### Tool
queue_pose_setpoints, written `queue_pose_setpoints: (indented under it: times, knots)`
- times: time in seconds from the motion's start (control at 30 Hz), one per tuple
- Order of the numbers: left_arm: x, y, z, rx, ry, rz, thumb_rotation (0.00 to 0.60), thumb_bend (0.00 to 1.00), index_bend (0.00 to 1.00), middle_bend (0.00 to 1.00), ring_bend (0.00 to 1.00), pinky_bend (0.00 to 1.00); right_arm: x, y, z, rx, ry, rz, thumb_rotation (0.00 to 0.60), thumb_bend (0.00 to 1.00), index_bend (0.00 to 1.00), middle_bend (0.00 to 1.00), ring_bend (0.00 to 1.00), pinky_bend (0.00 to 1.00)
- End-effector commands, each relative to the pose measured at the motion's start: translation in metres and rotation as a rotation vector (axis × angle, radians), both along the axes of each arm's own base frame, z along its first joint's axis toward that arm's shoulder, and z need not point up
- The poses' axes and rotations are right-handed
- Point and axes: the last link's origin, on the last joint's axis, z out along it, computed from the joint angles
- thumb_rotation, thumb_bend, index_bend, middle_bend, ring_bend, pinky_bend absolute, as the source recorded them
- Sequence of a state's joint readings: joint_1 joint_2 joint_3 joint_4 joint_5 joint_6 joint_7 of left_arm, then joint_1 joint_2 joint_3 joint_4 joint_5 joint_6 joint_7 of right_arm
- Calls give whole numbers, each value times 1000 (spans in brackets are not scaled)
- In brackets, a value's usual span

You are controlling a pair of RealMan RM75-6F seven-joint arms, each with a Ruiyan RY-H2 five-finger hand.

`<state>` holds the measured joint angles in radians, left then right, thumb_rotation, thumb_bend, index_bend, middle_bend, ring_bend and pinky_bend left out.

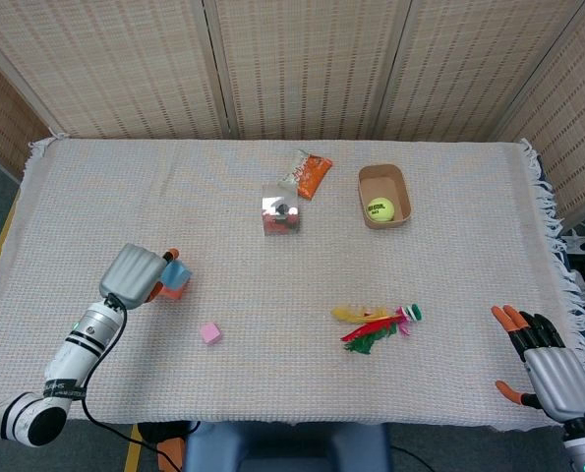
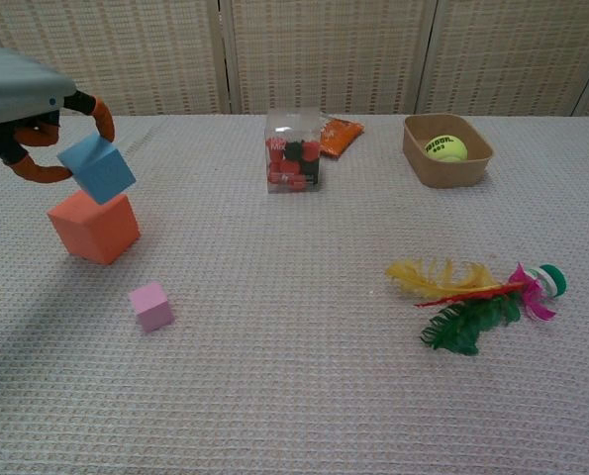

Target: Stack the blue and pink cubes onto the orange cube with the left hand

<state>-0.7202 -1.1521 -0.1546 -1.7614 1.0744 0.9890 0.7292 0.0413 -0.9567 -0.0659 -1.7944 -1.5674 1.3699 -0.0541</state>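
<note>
Now the left hand [image 2: 22, 99] holds the blue cube [image 2: 96, 168] just above the orange cube [image 2: 93, 226].
Fingers pinch it tilted; pink cube [image 2: 150, 305] lies nearby on the tabletop [image 2: 304, 376]; right hand [image 1: 553, 374] rests with fingers spread.

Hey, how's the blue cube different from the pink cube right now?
The blue cube is held in the left hand, tilted, off the cloth above the orange cube; the pink cube lies flat on the cloth, untouched. The blue cube looks larger than the pink cube. They differ in colour, blue against pink. Both are plain cubes, and neither is stacked on the orange cube yet.
</note>
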Motion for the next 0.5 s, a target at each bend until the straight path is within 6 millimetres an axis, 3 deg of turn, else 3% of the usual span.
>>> queue_pose_setpoints:
  times: [0.03,0.07,0.27,0.5]
  knots:
    - [-7,1,6,-14,42,71,600,337,572,1000,1000,1000,0,0,0,2,2,-1,600,91,0,0,0,0]
    - [-17,3,7,-16,64,116,600,336,572,1000,1000,1000,0,0,-1,4,3,1,600,91,0,0,0,0]
    - [-24,11,2,-17,90,160,600,337,568,1000,1000,1000,1,0,-2,1,6,2,600,91,0,0,0,0]
    - [-23,18,0,-19,67,175,600,338,570,1000,1000,1000,0,0,-1,-3,7,-1,600,91,0,0,0,0]
